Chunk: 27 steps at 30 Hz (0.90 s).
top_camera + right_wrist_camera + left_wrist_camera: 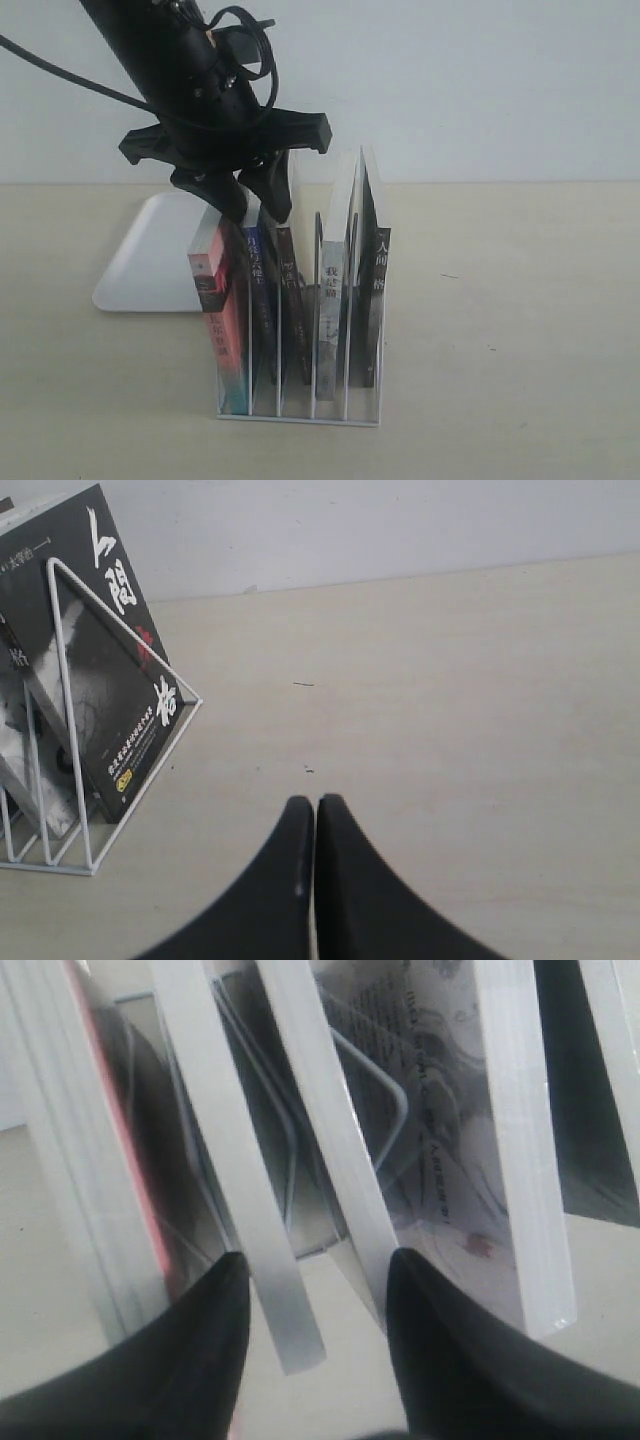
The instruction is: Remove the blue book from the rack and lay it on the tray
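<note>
White wire rack (pixel 300 415), near centre of the pale surface (pixel 520 330), every slot filled.
Pink-red-spined book (pixel 222 330), leftmost slot.
Navy-blue-spined book (pixel 254 262), second slot, upright, hemmed in by its neighbours on both sides.
Black-covered book (pixel 375 290), rightmost slot.
Black left pincer (pixel 260 212), spread, straddling the blue book's top edge.
Black right pincer (pixel 315 870), pressed together, right of the rack.
White plastic tray (pixel 140 260), far left, behind the rack.

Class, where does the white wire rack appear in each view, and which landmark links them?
Exterior: the rack low centre, below the left gripper.
Left wrist: its wires among the book edges.
Right wrist: its end, holding the black-covered book.
Landmark: that book, rightmost in the exterior view.
</note>
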Available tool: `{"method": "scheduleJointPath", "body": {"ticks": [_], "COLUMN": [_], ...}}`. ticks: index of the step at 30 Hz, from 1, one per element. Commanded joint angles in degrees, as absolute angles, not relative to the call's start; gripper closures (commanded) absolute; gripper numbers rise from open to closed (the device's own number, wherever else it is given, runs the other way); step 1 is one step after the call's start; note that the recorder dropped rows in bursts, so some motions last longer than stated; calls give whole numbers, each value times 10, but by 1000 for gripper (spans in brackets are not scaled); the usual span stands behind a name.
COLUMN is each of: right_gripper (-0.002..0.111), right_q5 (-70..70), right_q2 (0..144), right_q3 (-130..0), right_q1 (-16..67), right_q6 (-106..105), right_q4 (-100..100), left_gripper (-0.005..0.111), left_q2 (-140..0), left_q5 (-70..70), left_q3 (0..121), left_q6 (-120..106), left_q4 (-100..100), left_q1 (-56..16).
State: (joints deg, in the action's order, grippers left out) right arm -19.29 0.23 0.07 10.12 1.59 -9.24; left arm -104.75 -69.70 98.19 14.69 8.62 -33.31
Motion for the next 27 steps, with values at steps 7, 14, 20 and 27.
{"method": "scheduleJointPath", "body": {"ticks": [7,14,20,27], "right_gripper": [108,108,108,108], "right_q5": [-192,-192,-192,-192], "right_q2": [0,0,0,0], "right_q3": [0,0,0,0], "right_q1": [98,98,98,98], "right_q6": [14,14,14,14], "right_q4": [-86,-86,-86,-86], "left_gripper": [64,64,64,64], "left_q2": [-1063,-1066,-1066,-1066], "left_q5": [-700,-700,-700,-700], "left_q3": [974,974,974,974], "left_q6": [158,155,152,150], "left_q4": [36,31,31,31], "left_q1": [-332,-332,-332,-332]}}
